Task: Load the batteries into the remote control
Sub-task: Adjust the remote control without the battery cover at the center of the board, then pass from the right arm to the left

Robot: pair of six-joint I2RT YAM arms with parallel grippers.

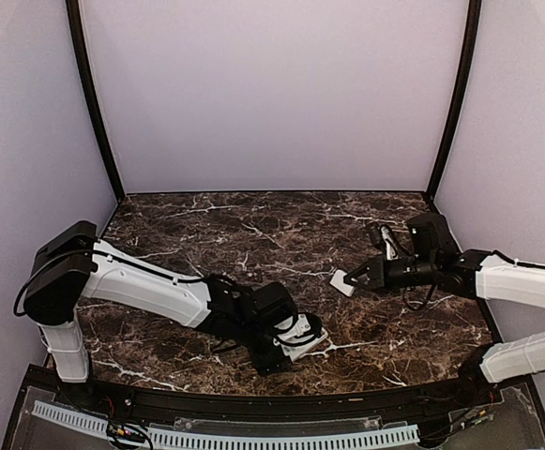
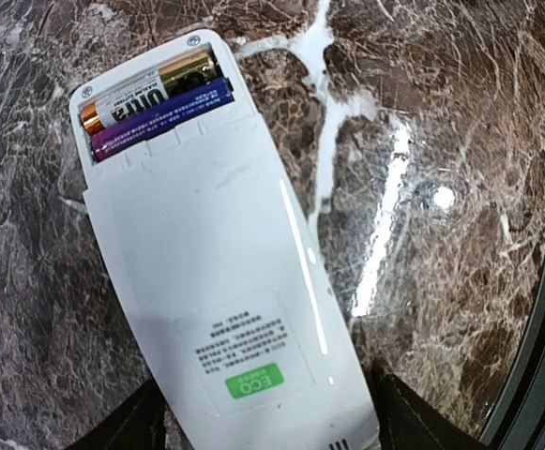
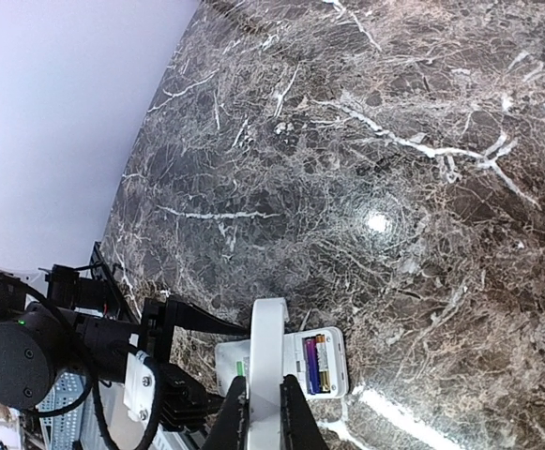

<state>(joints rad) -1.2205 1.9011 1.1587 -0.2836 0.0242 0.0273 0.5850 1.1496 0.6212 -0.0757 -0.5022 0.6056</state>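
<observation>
Looks like a robotics lab: a closed-in test booth, not a lived-in room. Two robot arms, the left arm (image 1: pixel 141 281) & the right arm (image 1: pixel 525 281), white shells w/ black joints, are bolted at the near edge of a table (image 1: pixel 253 225) w/ a dark brown marble-look top. Plain pale lilac walls (image 1: pixel 272 94) box it in on 3 sides, like a backdrop. Black curved poles (image 1: pixel 93 98) run up the back corners. Along the front edge there's a white slotted cable duct (image 1: pixel 253 439) w/ loose wires (image 1: pixel 127 434) by it. Hard lamp glare (image 3: pixel 377 222) on the tabletop.
</observation>
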